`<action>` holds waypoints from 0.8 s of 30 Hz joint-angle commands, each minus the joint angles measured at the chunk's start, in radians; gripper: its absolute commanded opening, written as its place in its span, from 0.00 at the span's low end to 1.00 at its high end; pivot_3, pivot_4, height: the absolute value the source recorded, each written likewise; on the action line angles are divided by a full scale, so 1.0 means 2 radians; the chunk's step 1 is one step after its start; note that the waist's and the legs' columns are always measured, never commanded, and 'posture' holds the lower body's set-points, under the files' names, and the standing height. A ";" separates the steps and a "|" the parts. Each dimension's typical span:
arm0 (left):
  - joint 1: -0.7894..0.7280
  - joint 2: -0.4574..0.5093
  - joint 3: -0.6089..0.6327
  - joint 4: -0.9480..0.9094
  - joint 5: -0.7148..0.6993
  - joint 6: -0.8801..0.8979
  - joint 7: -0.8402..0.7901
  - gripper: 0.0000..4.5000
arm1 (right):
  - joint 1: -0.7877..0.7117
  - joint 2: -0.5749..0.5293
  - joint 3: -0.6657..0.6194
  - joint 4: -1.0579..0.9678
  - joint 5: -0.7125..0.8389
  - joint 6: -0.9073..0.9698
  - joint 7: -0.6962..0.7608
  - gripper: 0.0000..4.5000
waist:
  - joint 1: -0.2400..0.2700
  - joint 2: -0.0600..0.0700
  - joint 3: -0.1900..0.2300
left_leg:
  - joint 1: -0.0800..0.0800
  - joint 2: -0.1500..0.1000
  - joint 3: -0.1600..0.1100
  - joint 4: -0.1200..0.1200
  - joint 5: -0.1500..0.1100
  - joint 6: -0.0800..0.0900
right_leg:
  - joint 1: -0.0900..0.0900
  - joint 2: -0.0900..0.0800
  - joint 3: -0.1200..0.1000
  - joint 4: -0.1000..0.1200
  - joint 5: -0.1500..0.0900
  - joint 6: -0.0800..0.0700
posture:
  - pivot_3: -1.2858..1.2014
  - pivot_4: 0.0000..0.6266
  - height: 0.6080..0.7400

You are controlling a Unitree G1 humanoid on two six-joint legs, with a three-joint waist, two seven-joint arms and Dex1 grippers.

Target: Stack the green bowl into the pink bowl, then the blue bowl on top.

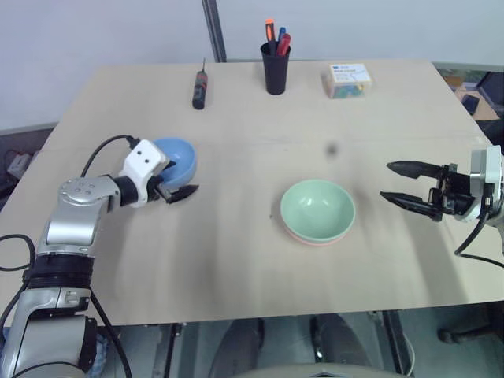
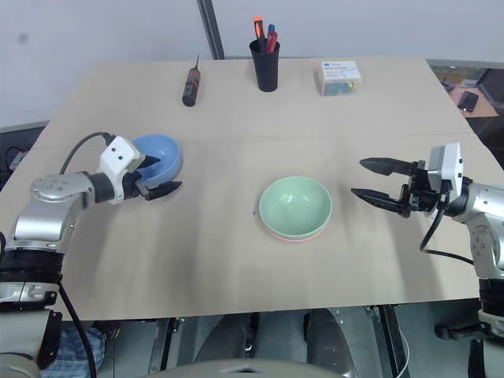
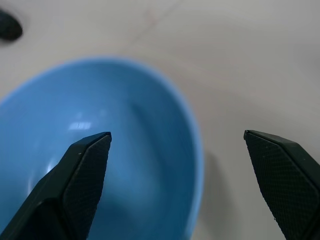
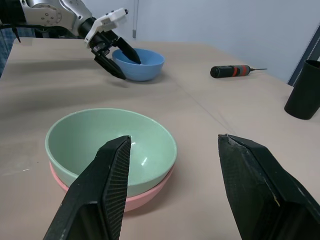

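Green bowl (image 1: 318,208): being kept nested inside the pink bowl (image 4: 142,198), of which only a thin salmon rim is being shown beneath it. The pair is being kept on the near-middle part of the table (image 1: 236,268), upright, mouths up.

Right gripper (image 1: 403,183): being held to the right of the stacked pair, apart from it, its two black fingers being pointed across the table toward the bowls. The jaws are being kept well spread, with nothing between them. In the right wrist view the green bowl is being framed between and beyond the two fingers.

Blue bowl (image 1: 178,157): being kept upright on the left part of the table, well apart from the stacked pair, farther back than it.

Left gripper (image 1: 175,180): being positioned at the near-right rim of the blue bowl. The jaws are being held wide apart; one finger is being lowered inside the bowl, the other is being kept outside the wall, over the table. The rim is being straddled, but no clamping is being shown, and contact with the wall cannot be told.

Screwdriver (image 1: 200,88): black handle with a red band, being left lying at the far left of the table.

Black cup (image 1: 276,68): being stood at the far middle, with pens being held upright in it.

Small box (image 1: 346,80): being kept at the far right of the table, beside the cup yet apart from it.
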 commanded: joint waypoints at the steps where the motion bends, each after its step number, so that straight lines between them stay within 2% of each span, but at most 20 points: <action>1: -0.007 0.011 0.002 0.002 0.013 -0.002 0.004 0.89 | -0.002 -0.008 -0.020 -0.007 0.008 -0.011 0.001 0.65 | 0.000 0.000 0.000 | 0.000 0.000 0.000 0.000 0.000 0.000 | 0.000 0.000 0.000 0.000 0.000 0.000 | 0.52 0.24 1.00; 3: -0.008 0.008 0.004 0.001 0.011 0.004 0.003 0.83 | -0.003 -0.009 -0.019 -0.004 0.007 -0.013 0.002 0.65 | 0.000 0.000 0.000 | 0.000 0.000 0.000 0.000 0.000 0.000 | 0.000 0.000 0.000 0.000 0.000 0.000 | 0.52 0.24 1.00; 4: -0.008 0.008 0.004 0.001 0.011 0.004 0.003 0.70 | -0.003 -0.009 -0.019 -0.003 0.006 -0.014 0.002 0.65 | 0.000 0.000 0.000 | 0.000 0.000 0.000 0.000 0.000 0.000 | 0.000 0.000 0.000 0.000 0.000 0.000 | 0.52 0.24 1.00; 8: -0.011 0.007 0.005 0.006 0.014 0.002 0.006 0.41 | -0.004 -0.010 -0.018 -0.001 0.006 -0.016 0.003 0.65 | 0.000 0.000 0.000 | 0.000 0.000 0.000 0.000 0.000 0.000 | 0.000 0.000 0.000 0.000 0.000 0.000 | 0.52 0.24 1.00; 9: -0.011 0.007 0.005 0.006 0.014 0.003 0.005 0.29 | -0.004 -0.010 -0.018 -0.001 0.006 -0.016 0.003 0.65 | 0.000 0.000 0.000 | 0.000 0.000 0.000 0.000 0.000 0.000 | 0.000 0.000 0.000 0.000 0.000 0.000 | 0.52 0.24 1.00; 10: -0.012 0.007 0.005 0.006 0.014 0.003 0.005 0.24 | -0.003 -0.010 -0.018 -0.001 0.006 -0.016 0.003 0.65 | 0.000 0.000 0.000 | 0.000 0.000 0.000 0.000 0.000 0.000 | 0.000 0.000 0.000 0.000 0.000 0.000 | 0.52 0.24 1.00; 11: -0.013 0.008 0.005 0.006 0.014 0.003 0.004 0.12 | -0.003 -0.009 -0.018 0.000 0.006 -0.017 0.003 0.65 | 0.000 0.000 0.000 | 0.000 0.000 0.000 0.000 0.000 0.000 | 0.000 0.000 0.000 0.000 0.000 0.000 | 0.52 0.24 1.00; 12: -0.014 0.008 0.004 0.006 0.015 0.002 0.004 0.04 | -0.002 -0.009 -0.018 0.000 0.006 -0.018 0.003 0.65 | 0.000 0.000 0.000 | 0.000 0.000 0.000 0.000 0.000 0.000 | 0.000 0.000 0.000 0.000 0.000 0.000 | 0.52 0.24 1.00; 19: -0.064 -0.001 -0.014 -0.014 0.013 -0.017 -0.020 0.02 | -0.001 -0.010 -0.017 0.002 0.009 -0.016 0.006 0.65 | 0.002 0.000 0.000 | 0.000 0.000 0.000 0.001 0.000 0.000 | 0.000 0.000 0.000 0.000 0.000 0.000 | 0.52 0.24 1.00; 24: -0.148 -0.051 -0.057 -0.046 0.011 -0.030 -0.054 0.02 | -0.001 -0.007 -0.007 0.003 0.008 -0.017 0.014 0.65 | 0.010 0.000 0.000 | -0.001 0.000 0.000 0.002 0.000 0.000 | 0.000 0.000 -0.002 0.000 0.000 0.000 | 0.52 0.24 1.00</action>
